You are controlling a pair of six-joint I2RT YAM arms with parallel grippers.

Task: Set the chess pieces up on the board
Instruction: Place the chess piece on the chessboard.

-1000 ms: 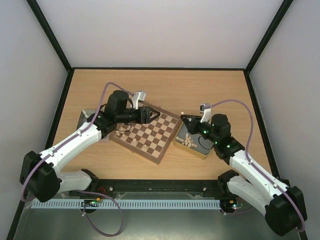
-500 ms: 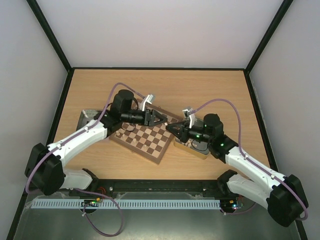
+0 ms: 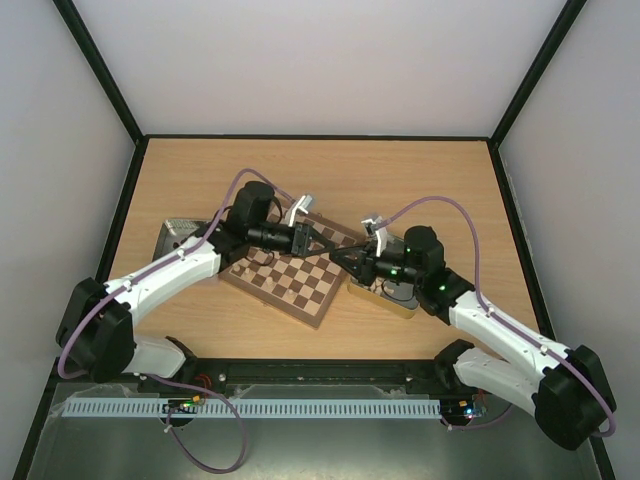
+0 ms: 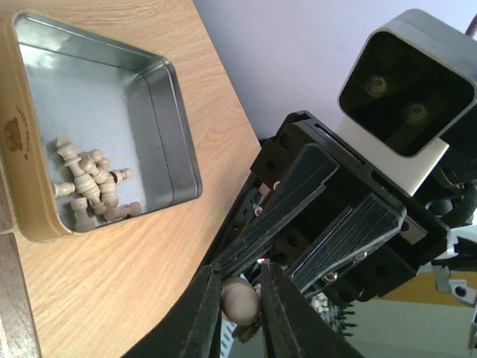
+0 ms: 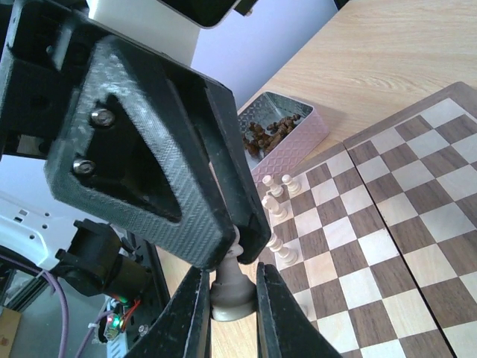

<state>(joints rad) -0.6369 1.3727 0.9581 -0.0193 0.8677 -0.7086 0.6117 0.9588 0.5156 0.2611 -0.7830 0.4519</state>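
Observation:
Both grippers meet above the right corner of the board (image 3: 290,282). My right gripper (image 5: 229,270) is shut on the base of a pale chess piece (image 5: 232,296) and holds it in the air. My left gripper (image 4: 240,280) has its fingers pressed on both sides of that piece's rounded head (image 4: 240,300). In the top view the left gripper (image 3: 325,247) and right gripper (image 3: 341,256) are tip to tip, hiding the piece. Several pale pieces (image 5: 277,212) stand along one edge of the board (image 5: 387,224).
A gold tin (image 4: 175,149) with several loose pale pieces (image 4: 89,186) lies right of the board, under my right arm. A silver tray (image 5: 298,142) of dark pieces (image 5: 261,130) sits at the board's left (image 3: 172,236).
My left gripper swung right from over the board to meet the right gripper and closed on the piece's head. The right gripper came left with the piece.

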